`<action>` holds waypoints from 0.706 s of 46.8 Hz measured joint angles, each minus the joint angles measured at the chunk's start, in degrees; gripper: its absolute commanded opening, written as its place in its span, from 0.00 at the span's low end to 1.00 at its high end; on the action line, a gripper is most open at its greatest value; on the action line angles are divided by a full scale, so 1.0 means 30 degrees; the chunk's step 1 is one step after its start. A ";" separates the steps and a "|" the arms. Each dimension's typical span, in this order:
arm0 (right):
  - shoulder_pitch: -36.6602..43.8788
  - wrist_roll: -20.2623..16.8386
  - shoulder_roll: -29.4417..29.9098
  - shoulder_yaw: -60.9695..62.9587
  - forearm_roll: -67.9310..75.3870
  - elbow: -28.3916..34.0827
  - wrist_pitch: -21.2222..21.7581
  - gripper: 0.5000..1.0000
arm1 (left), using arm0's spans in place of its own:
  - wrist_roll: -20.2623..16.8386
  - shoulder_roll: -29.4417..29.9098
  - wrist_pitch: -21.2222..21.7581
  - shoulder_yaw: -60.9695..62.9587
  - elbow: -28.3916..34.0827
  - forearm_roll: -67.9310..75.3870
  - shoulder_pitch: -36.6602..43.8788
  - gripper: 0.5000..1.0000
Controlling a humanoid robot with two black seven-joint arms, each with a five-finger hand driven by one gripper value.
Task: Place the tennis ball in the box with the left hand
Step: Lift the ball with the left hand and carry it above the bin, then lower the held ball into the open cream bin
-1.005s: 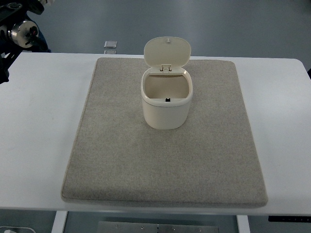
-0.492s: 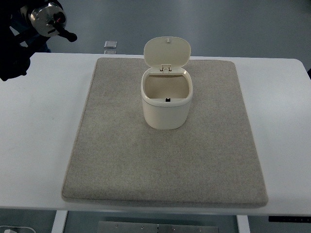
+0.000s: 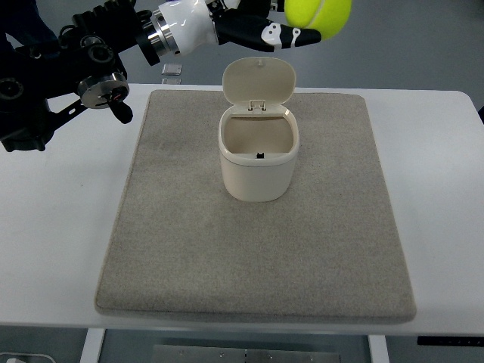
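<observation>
A white surface [image 3: 60, 227] fills most of the top view, and a large grey-beige felt mat [image 3: 257, 257] lies flat on it, covering the middle. Toward the far half of the mat stands the box [image 3: 259, 159], a cream-coloured, rounded container with its hinged lid [image 3: 259, 79] tipped up and back, so the mouth is open and the pale inside is visible. A small dark catch shows at the near rim of the opening.

The left arm [image 3: 68, 68] comes in from the upper left edge, black with silver joint caps, then a white forearm section leading to the left hand [image 3: 257, 26], which is dark with white patches. Its fingers [image 3: 291, 35] are closed around the tennis ball [image 3: 318, 13], holding it at the top edge of the picture, above and beyond the box and slightly to the right of the raised lid. The ball is bright yellow-green with a fuzzy look; its upper part is cut off by the frame, and a pale curved seam can be made out. It touches neither the box nor the mat.

A small, pale square object [image 3: 172, 69] lies on the floor beyond the far edge of the surface.
</observation>
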 measured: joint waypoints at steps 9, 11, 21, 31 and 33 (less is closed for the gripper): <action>0.0008 0.0009 0.0000 0.0000 -0.0001 0.0002 0.0000 0.88 | 0.0000 0.0003 -0.0065 0.1191 0.0001 0.0765 0.0268 0.29; 0.0010 0.0010 0.0000 0.0000 -0.0001 0.0000 0.0000 0.88 | 0.0000 0.0025 -0.0066 0.1357 0.0001 0.0915 0.0349 0.29; 0.0005 0.0010 0.0000 0.0001 0.0000 0.0000 0.0000 0.88 | 0.0006 0.0560 -0.0102 0.2614 -0.0013 0.1912 0.0461 0.31; -0.0002 0.0003 0.0000 0.0001 0.0014 0.0002 0.0000 0.88 | -0.0014 0.1238 -0.0237 0.3000 0.0173 0.2306 0.0896 0.31; -0.0004 0.0002 0.0000 0.0001 0.0015 0.0000 0.0000 0.88 | -0.0016 0.1385 -0.0242 0.3025 0.0266 0.2306 0.0951 0.31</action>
